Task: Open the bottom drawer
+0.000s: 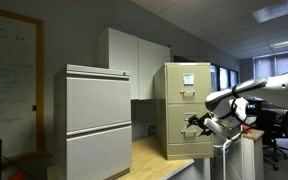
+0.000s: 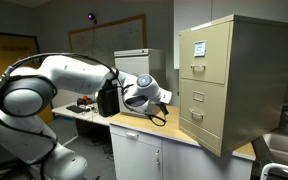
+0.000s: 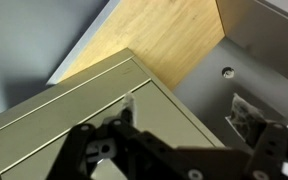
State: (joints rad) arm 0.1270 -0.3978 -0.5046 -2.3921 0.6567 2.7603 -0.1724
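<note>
The narrow beige filing cabinet (image 1: 187, 108) stands on a wooden countertop (image 1: 156, 160). Its bottom drawer (image 1: 185, 133) is shut, with a plain tan front, and shows in both exterior views (image 2: 206, 118). The drawer above it carries a small white label card (image 2: 199, 47). My gripper (image 1: 195, 124) is open and empty. It hovers in front of the lower drawer front, a short gap away from it (image 2: 165, 100). In the wrist view the dark fingers (image 3: 179, 160) are spread wide at the bottom edge, with beige cabinet surface (image 3: 74, 115) behind them. I cannot tell which drawer that surface is.
A wide light-grey cabinet (image 1: 96, 115) stands to the side of the beige one. The countertop (image 2: 149, 128) runs under my arm, with a black box (image 2: 108, 100) beyond it. Office chairs (image 1: 279, 135) stand behind the arm. A whiteboard (image 1: 9, 80) hangs on the wall.
</note>
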